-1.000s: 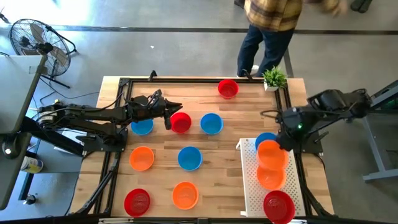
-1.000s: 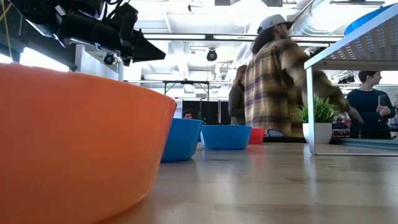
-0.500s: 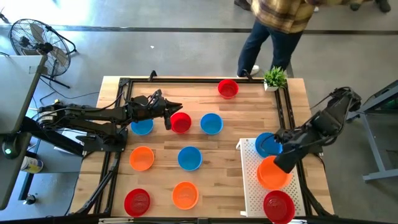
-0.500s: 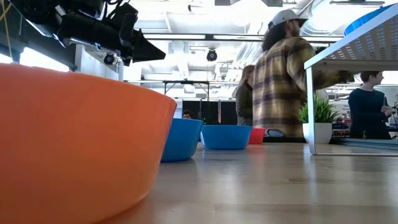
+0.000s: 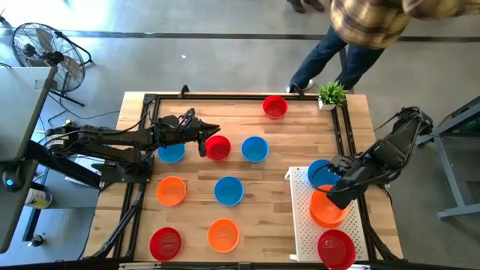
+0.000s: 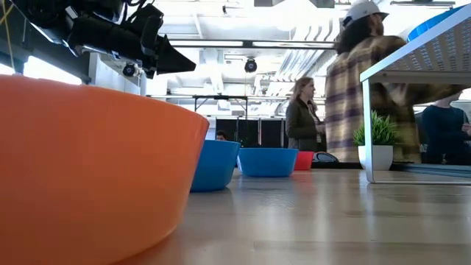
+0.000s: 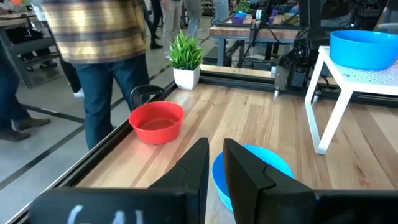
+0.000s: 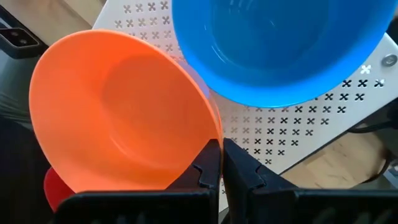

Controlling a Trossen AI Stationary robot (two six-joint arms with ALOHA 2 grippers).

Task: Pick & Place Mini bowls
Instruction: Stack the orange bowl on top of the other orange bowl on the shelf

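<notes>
Mini bowls in red, orange and blue stand scattered on the wooden table. Among them are a red bowl [image 5: 217, 147] and a blue bowl [image 5: 255, 148]. My left gripper [image 5: 204, 136] hangs shut above the table, just left of that red bowl [image 7: 157, 121], touching nothing. On the white perforated tray [image 5: 301, 225] stand a blue bowl [image 5: 321, 173] and a red bowl [image 5: 335, 247]. Between them my right gripper [image 5: 335, 196] is shut on an orange bowl [image 5: 328, 211]. My right gripper pinches the orange bowl's rim [image 8: 216, 135], one finger inside the bowl and one outside. The fingers slant down from the table's far right. The bowl is tilted over the tray's middle, next to the blue bowl [image 8: 273, 50]. What lies under it I cannot tell.
Near the table's front stand an orange bowl [image 5: 171, 190], a blue bowl [image 5: 228, 190], an orange bowl [image 5: 223, 234] and a red bowl [image 5: 165, 243]. A red bowl [image 5: 275, 106] and a potted plant [image 5: 331, 94] stand at the far edge. A person [image 5: 352, 30] walks behind it.
My right arm has stretched out and carried the orange bowl from above the tray's blue bowl toward the near edge. The bowl is now over the tray's middle, where another orange bowl lay. The person behind the table has walked to the right.
</notes>
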